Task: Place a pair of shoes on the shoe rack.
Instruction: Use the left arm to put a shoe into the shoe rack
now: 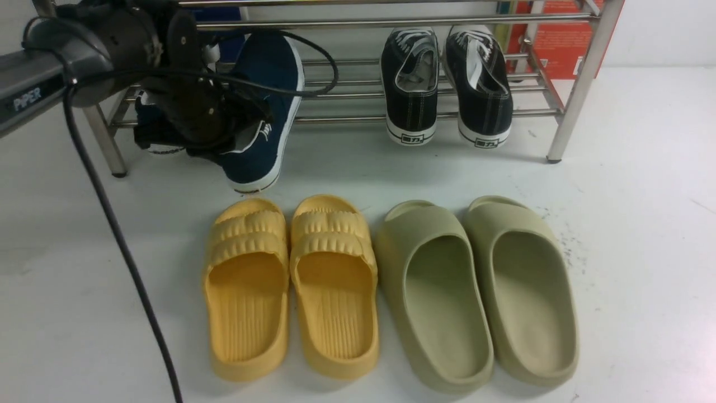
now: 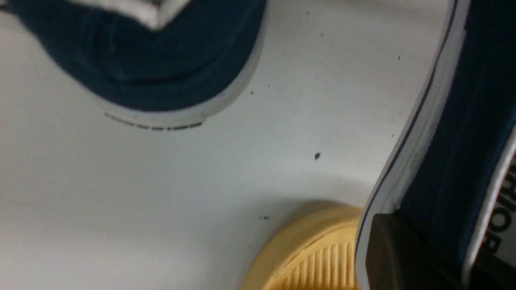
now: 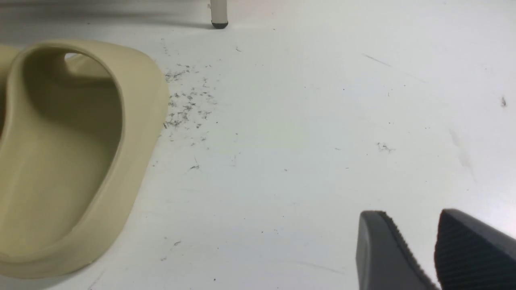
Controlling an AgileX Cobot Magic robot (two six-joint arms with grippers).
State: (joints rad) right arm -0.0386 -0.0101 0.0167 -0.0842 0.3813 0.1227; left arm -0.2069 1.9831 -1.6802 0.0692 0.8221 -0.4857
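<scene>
**One navy slip-on in the jaws at the rack's left end, its mate behind**

Front view: the left gripper [image 1: 240, 140] has its jaws clamped on the held navy slip-on [image 1: 271, 84] at the opening near the heel. That shoe hangs tilted, toe up against the lower bars of the shoe rack [image 1: 579, 95], heel low over the counter [image 1: 643, 224] just beyond the yellow slides [image 1: 246, 291]. Whether the heel touches the counter I cannot tell. The second navy slip-on [image 1: 146, 117] sits behind the gripper by the rack's left leg, mostly hidden. By count there are two navy slip-ons, two black lace-up sneakers [image 1: 411, 109] on the rack, two yellow slides, two olive slides [image 1: 436, 302] and one rack.

Left wrist view: one dark pad [image 2: 387, 253] presses the held navy slip-on [image 2: 455, 161] at its white sole edge, beside the printed heel. The second navy slip-on [image 2: 141, 60] lies apart, and one yellow slide shows below. The shoe should be light; the canvas upper looks soft and likely to buckle, while the rubber sole looks stiffer and grippy. The heel collar close to the sole is probably the surest hold.

Right wrist view: the right gripper [image 3: 413, 219] hangs over bare counter beside one olive slide, its jaws narrowly parted and holding nothing.
</scene>
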